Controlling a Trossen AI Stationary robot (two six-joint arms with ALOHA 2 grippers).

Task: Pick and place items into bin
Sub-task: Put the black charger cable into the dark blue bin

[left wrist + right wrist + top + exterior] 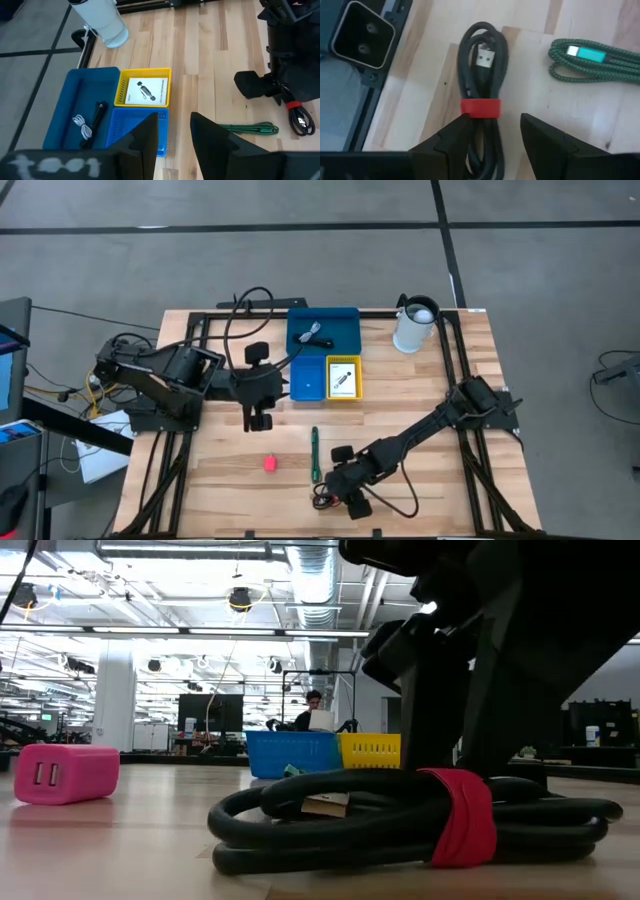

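Observation:
A black coiled cable (481, 75) with a red band (480, 108) lies flat near the table's near edge, also in the low view (400, 815). My right gripper (492, 131) hangs open over it, one finger on each side of the coil (325, 498). A green braided cable (314, 454) and a pink block (270, 464) lie on the wood. The bin's yellow square (343, 377) holds a white card. A white cord (318, 333) lies in its wide blue tray (345, 315). My left gripper (175, 135) waits open near the small blue bin (308, 378). My right gripper comes at the black cable from above, its fingers set across the coil just below the red band (492, 108). One finger (455, 132) lies close beside the coil; whether it touches, I cannot tell. The cable rests flat on the table.
A white pitcher (415, 325) stands at the far right of the table. Black frame rails (455, 370) run along both sides. A dark boxed device (362, 35) sits beside the cable. Bare wood lies between the pink block and the bins. A person (315, 710) is far behind.

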